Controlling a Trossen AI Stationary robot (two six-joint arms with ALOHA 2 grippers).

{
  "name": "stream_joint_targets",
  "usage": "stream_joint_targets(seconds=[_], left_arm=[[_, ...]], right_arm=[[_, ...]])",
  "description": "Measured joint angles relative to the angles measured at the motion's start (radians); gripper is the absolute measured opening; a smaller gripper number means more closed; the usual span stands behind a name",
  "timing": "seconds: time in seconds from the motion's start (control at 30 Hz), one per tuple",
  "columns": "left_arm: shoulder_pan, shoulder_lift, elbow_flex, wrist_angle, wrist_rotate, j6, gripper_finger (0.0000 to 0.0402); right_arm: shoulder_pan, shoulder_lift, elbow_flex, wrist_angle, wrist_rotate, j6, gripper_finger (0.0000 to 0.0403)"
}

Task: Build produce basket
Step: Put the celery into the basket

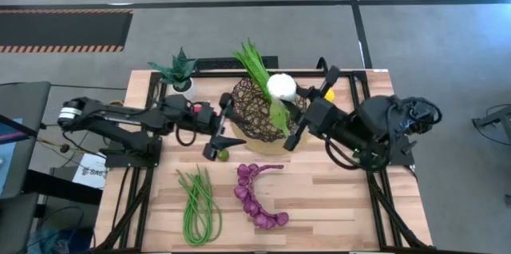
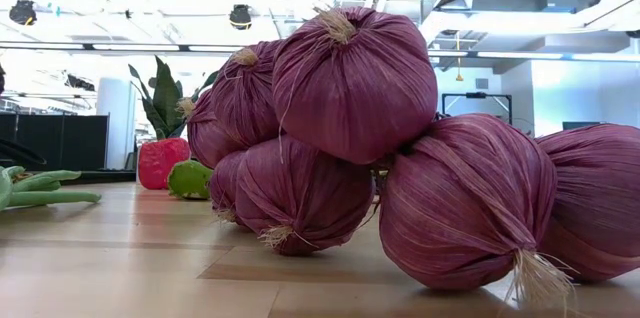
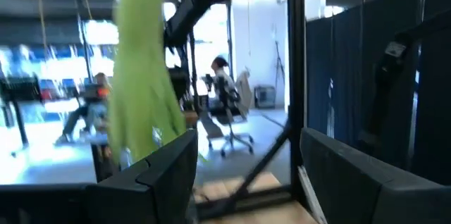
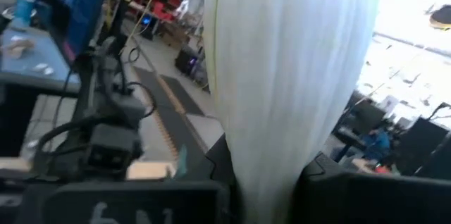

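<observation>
The dark wire basket (image 1: 254, 114) stands on a tan mat (image 1: 270, 147) at the table's middle. Green leafy stalks (image 1: 253, 62) stick out over its far rim. My right gripper (image 1: 294, 122) is at the basket's right side, shut on the white-green leek (image 1: 281, 86). My left gripper (image 1: 221, 126) is open and empty at the basket's left side, with the lime (image 1: 223, 155) lying by its near finger. The long green beans (image 1: 198, 204) and the purple onion string (image 1: 257, 196) lie on the near table. The lemon (image 1: 329, 94) shows behind my right gripper. The red pepper (image 2: 162, 163) sits beside the lime (image 2: 190, 178). My right gripper pinches the leek's white stalk (image 4: 271, 160) between its two fingers, coming from the table's right. The leek is lifted over the basket, its white end (image 1: 281, 86) uppermost and its green leaves (image 1: 278, 117) hanging down over the mesh.
A small potted spiky plant (image 1: 180, 70) stands at the far left of the table. A black frame rail (image 1: 215, 64) runs along the far edge. The leek's green leaf (image 3: 141, 76) hangs in front of my left gripper (image 3: 246, 175). People sit in the room beyond (image 3: 224, 90).
</observation>
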Motion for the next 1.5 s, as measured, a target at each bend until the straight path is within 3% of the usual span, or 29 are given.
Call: stream_joint_targets(seconds=[0.23,0.67,0.83,1.2,1.5], left_arm=[[0.038,0.073,0.06,0.071,0.077,-0.056,0.0238],[0.107,0.097,0.148,-0.033,0.032,-0.023,0.0238],[0.119,0.097,0.15,-0.039,0.037,-0.039,0.0238],[0.114,0.097,0.151,-0.009,0.2,-0.118,0.0239],[0.127,0.097,0.151,-0.068,0.117,-0.045,0.0269]], right_arm=[[-0.003,-0.001,-0.036,-0.108,-0.015,0.178,0.0067],[-0.042,-0.001,-0.126,-0.04,-0.191,0.225,0.0067],[-0.043,0.0,-0.126,-0.04,-0.201,0.237,0.0064],[-0.125,0.094,-0.127,-0.038,-0.233,0.256,0.0064],[-0.176,0.135,-0.126,0.036,-0.334,0.252,0.0064]])
